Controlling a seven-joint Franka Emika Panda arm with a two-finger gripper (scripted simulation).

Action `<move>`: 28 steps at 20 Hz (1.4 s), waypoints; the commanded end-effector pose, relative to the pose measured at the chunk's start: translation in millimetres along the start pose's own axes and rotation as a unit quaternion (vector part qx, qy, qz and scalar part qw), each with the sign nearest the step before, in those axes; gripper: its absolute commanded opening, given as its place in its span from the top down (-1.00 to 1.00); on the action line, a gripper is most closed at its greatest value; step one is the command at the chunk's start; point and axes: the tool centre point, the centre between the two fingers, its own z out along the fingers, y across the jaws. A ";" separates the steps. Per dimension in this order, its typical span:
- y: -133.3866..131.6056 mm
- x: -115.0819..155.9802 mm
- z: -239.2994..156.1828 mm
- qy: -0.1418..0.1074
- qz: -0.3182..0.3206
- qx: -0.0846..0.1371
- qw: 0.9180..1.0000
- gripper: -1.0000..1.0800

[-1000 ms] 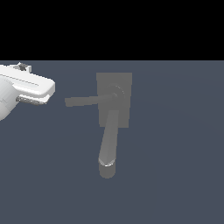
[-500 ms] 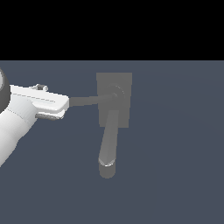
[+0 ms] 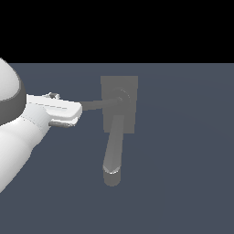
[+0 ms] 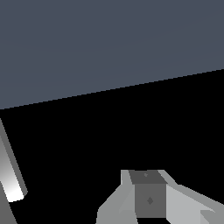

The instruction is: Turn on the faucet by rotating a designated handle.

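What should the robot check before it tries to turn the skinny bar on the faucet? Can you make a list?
1. Handle in sight: ok, it juts from the hub toward the exterior view's left.
2. Gripper at the handle's end: ok, it overlaps the bar's tip in the exterior view.
3. Touching the handle: cannot tell.
4. Gripper open or shut: cannot tell, the fingertips are not clear in either view.
5. Spout out of the way: ok, it points away from the gripper.
6. Faucet base flat: ok.
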 end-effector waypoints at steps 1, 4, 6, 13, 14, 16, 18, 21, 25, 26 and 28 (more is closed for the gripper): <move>-7.7 6.1 -0.9 0.008 -0.009 0.004 1.000 1.00; -19.6 17.9 -3.8 0.022 -0.024 0.010 0.999 1.00; -30.5 26.4 -5.9 0.033 -0.036 0.015 0.999 1.00; -73.7 58.1 -16.9 0.077 -0.083 0.038 0.993 1.00; -78.0 61.1 -18.2 0.082 -0.087 0.041 0.992 1.00; -84.9 65.2 -20.2 0.088 -0.094 0.044 0.991 1.00; -89.0 66.5 -21.3 0.092 -0.099 0.045 0.990 1.00; -90.3 63.5 -21.0 0.091 -0.102 0.042 0.990 1.00; -88.7 59.3 -19.9 0.088 -0.102 0.038 0.990 1.00; -88.7 59.3 -19.9 0.088 -0.102 0.038 0.990 1.00; -88.7 59.3 -19.9 0.088 -0.102 0.038 0.990 1.00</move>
